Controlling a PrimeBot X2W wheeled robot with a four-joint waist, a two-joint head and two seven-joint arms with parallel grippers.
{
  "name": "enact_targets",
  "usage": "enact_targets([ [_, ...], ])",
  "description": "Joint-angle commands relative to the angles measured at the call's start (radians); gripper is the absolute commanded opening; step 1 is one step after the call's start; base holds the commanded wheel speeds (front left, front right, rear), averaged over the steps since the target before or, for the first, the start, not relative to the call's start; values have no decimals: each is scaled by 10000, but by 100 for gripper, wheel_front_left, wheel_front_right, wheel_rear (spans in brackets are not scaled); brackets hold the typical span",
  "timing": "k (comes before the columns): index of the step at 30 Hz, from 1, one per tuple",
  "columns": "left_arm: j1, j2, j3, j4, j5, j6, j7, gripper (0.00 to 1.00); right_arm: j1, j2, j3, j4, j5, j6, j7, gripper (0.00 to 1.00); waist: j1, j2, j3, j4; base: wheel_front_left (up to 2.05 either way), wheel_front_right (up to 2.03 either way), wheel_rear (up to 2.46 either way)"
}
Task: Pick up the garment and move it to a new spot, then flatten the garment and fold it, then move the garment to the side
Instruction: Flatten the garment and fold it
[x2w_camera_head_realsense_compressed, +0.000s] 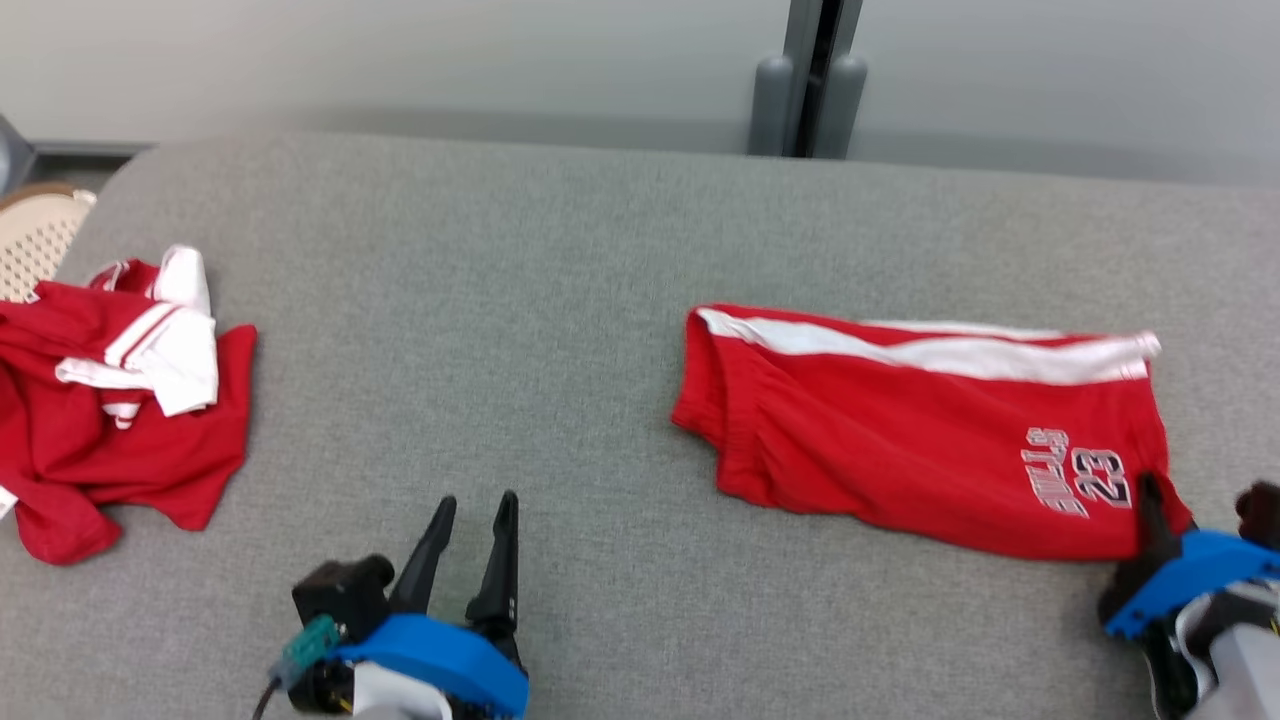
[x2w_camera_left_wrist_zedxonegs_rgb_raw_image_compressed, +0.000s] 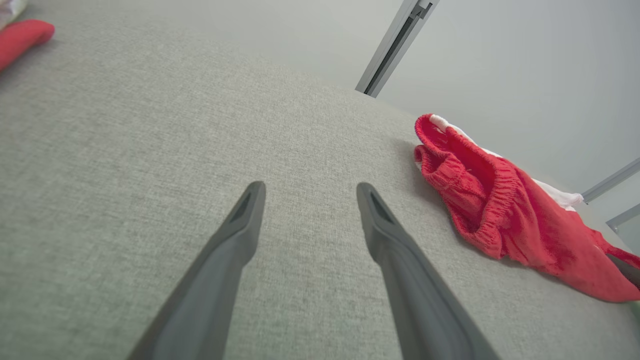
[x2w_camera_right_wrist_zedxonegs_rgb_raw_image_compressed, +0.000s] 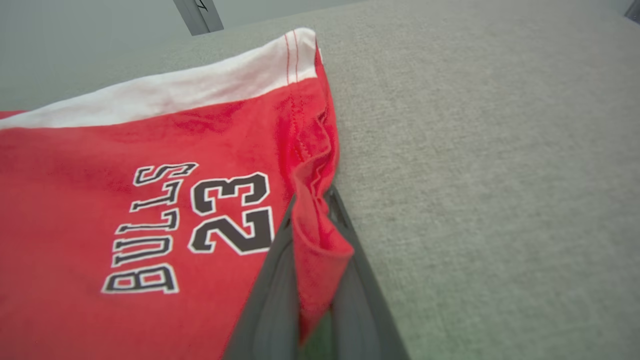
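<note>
Overhead, red shorts (x2w_camera_head_realsense_compressed: 920, 430) lie flat on the grey surface (x2w_camera_head_realsense_compressed: 560, 300), well right of a red heap (x2w_camera_head_realsense_compressed: 110, 420); the left gripper (x2w_camera_head_realsense_compressed: 475, 515) hovers, jaws apart. Left wrist: its fingers (x2w_camera_left_wrist_zedxonegs_rgb_raw_image_compressed: 240, 225) spread above bare surface. Right wrist: the right gripper (x2w_camera_right_wrist_zedxonegs_rgb_raw_image_compressed: 312, 210) is clamped on the shorts' hem corner.

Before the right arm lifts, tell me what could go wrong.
The right end effector pinches only a thin fold at the hem corner of the red fabric shorts with the white stripe; it may slip free.
The left end effector is open, away from them, so a one-corner lift would likely bunch them.
The crumpled red-and-white garment at left is too far away to tangle with them.
</note>
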Motion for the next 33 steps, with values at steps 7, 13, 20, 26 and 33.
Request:
enact_targets([
  [7,845,-148,106,-6,62,19,-46,100,1438,-270,-544,-903,41,-11,6,0,3,0,-855,-138,0,0,0],
  [13,699,-172,20,-45,162,19,-48,100,974,40,-333,-2122,-442,-9,4,0,3,0,-761,-30,0,0,0],
  [20,729,-183,-111,56,190,19,-46,100,224,1167,1804,-3551,-463,-9,3,0,3,0,-838,267,0,0,0],
  [26,805,-207,-204,172,175,19,-48,100,138,1701,4658,-3452,499,-9,5,100,3,0,-947,560,0,0,0],
  [33,849,-130,74,255,431,19,-46,100,482,1567,5976,-3670,1366,-11,3,100,3,0,-1109,311,0,0,0],
])
